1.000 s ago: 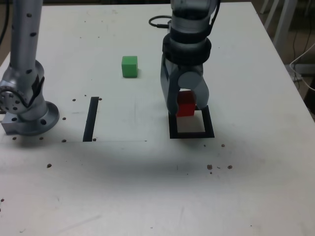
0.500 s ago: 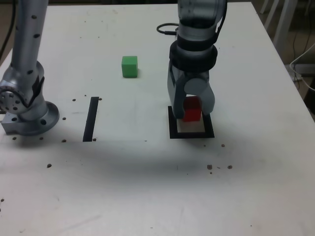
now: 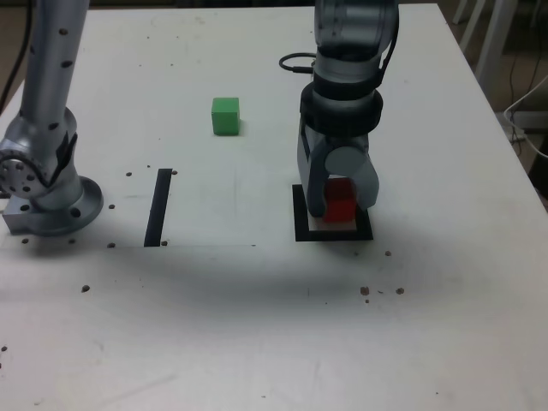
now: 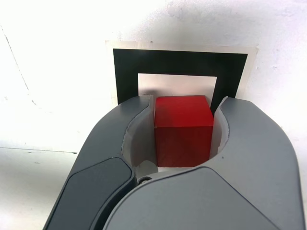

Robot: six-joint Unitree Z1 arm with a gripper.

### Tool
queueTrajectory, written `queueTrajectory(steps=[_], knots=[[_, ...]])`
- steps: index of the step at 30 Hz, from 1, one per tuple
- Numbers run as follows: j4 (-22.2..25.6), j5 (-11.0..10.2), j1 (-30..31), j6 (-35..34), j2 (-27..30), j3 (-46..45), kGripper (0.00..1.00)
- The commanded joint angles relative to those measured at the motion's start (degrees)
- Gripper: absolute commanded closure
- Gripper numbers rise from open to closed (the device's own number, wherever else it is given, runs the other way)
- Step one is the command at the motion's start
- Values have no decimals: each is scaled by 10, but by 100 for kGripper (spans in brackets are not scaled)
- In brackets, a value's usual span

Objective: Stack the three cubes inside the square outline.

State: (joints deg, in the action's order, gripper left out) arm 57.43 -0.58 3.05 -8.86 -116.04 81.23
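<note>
Red solid plastic-looking cube (image 4: 183, 129): light, rigid; my grey gripper (image 4: 184, 136) is clamped on its flat sides, over the black square outline (image 4: 180, 62).

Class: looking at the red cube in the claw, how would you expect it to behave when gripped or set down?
The red cube probably stays rigid: its edges look crisp between the claw jaws. Flat faces suggest it will sit, not roll, in the square outline. It looks smooth, so possibly slippery.

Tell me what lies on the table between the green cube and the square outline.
Nothing: in the exterior view the table is bare between the green cube and the square outline. The black strip lies off to that view's left.
</note>
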Motion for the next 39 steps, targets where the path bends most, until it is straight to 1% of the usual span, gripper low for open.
queueTrajectory(steps=[1, 5, 7, 9, 14, 16, 21, 28, 33, 39], knots=[[-4, 1, -1, 2, -2, -3, 53], [-8, 1, -1, 7, 1, -6, 46], [-6, 1, -1, 10, 4, -8, 40], [-4, 0, -1, 14, 8, -9, 32], [11, 1, -1, 17, 18, -10, 6], [17, 3, -1, 17, 22, -10, 1], [26, 5, -1, 17, 44, -14, 0], [38, -1, -15, 18, 94, -15, 1], [52, -1, -54, 26, 114, -13, 1], [57, -6, -114, 48, 117, -4, 0]])
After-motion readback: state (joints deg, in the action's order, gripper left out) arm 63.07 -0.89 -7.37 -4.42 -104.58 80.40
